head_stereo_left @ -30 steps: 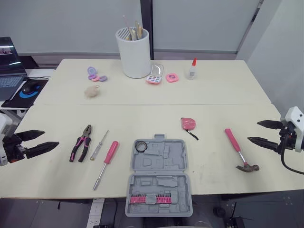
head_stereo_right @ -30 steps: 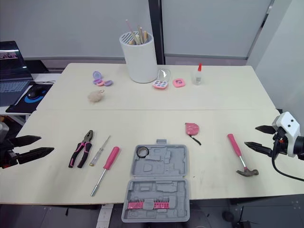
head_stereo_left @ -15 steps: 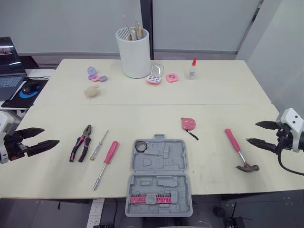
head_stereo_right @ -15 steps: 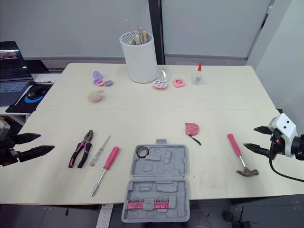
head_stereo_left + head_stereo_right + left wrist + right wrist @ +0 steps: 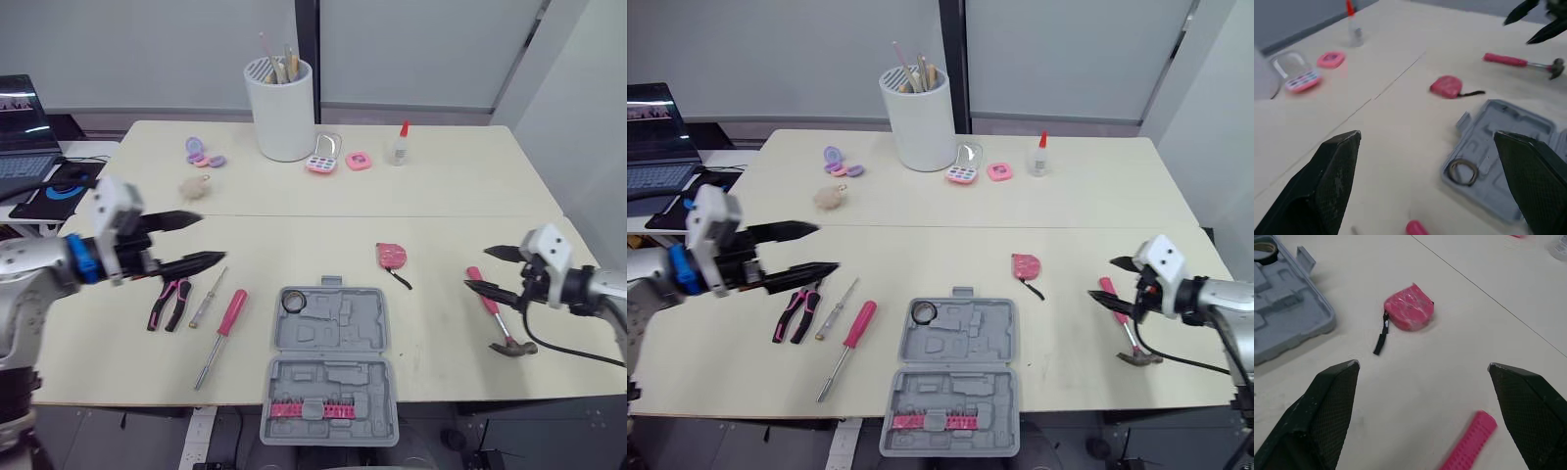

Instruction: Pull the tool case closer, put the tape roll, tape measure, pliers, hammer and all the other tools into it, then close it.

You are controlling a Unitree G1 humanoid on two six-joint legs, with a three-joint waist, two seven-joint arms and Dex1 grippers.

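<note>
The pale table (image 5: 294,211) stood before grey window panels. At its near edge the tool case (image 5: 329,362) lay open, and the dark ring in its far left corner was, as far as I could tell, the tape roll (image 5: 292,301). The rest lay outside: the tape measure (image 5: 390,256) just beyond the case, two screwdrivers (image 5: 223,323) and the pliers (image 5: 167,302) to its left, and the hammer (image 5: 495,311) to its right. My left gripper (image 5: 211,238) hovered near the pliers, jaws wide apart and empty. My right gripper (image 5: 478,269) hung by the hammer's handle, likewise spread, holding nothing. I judged the packing barely begun and the closing undone.
</note>
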